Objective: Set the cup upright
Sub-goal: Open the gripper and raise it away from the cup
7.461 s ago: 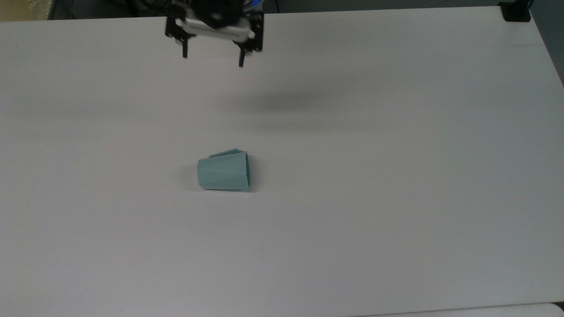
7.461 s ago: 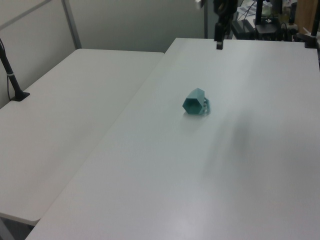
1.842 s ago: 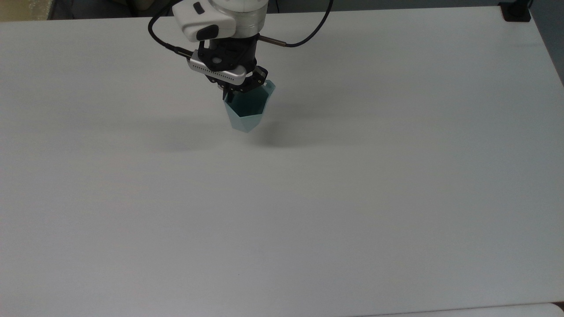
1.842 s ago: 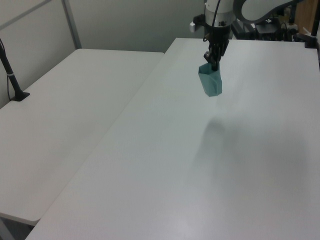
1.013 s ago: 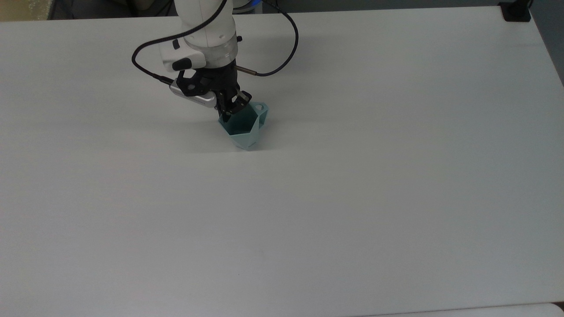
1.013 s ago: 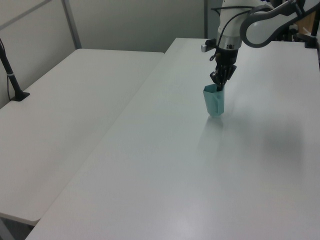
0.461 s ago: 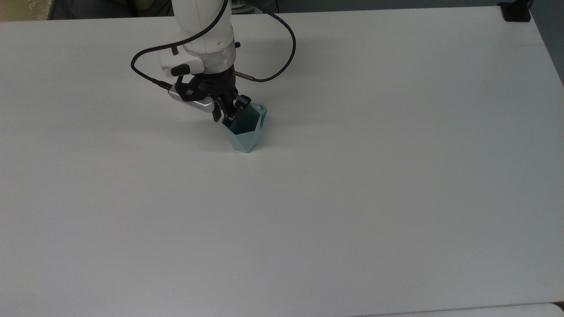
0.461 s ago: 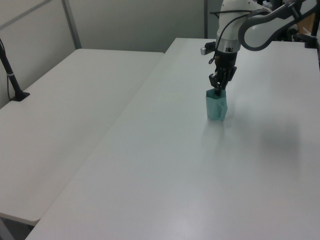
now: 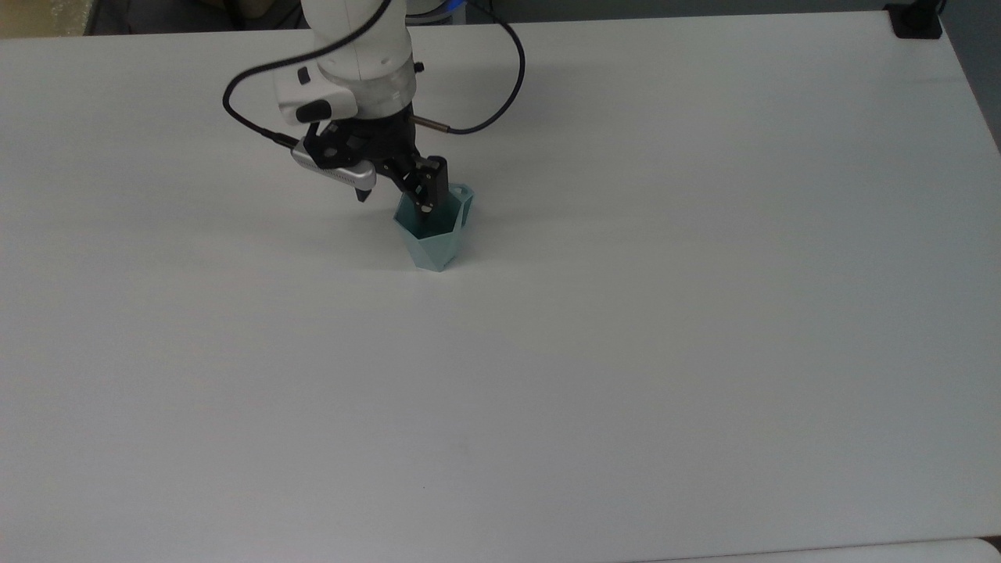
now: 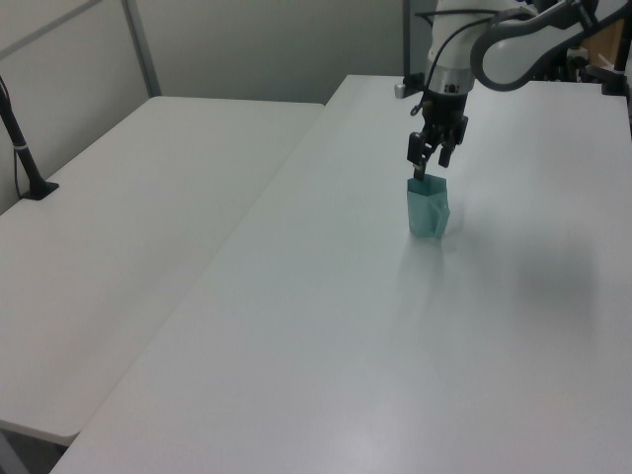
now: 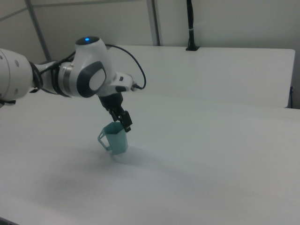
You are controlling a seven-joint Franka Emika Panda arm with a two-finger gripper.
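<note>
The pale teal faceted cup [image 9: 432,238] stands upright on the white table [image 9: 626,352], mouth up, its small handle toward the top view's upper right. My gripper [image 9: 395,198] hangs just above the rim and is open. One finger [image 9: 426,191] dips over the cup's mouth, the other finger [image 9: 363,193] is outside, on the top view's left. In the left view the cup [image 10: 428,209] sits directly under the gripper [image 10: 431,164]. In the right view the cup [image 11: 116,138] shows its handle on the right view's left, below the gripper [image 11: 121,119].
A black cable [image 9: 504,78] loops off the wrist. A second white table [image 10: 128,227] adjoins on the left view's left, with a black clamped post [image 10: 25,148]. Another black clamp [image 9: 915,19] sits at the top view's upper right corner.
The cup, once lying on its side, was lifted, carried and stood upright. In the last half second the fingers spread apart off the rim and the gripper rose slightly.
</note>
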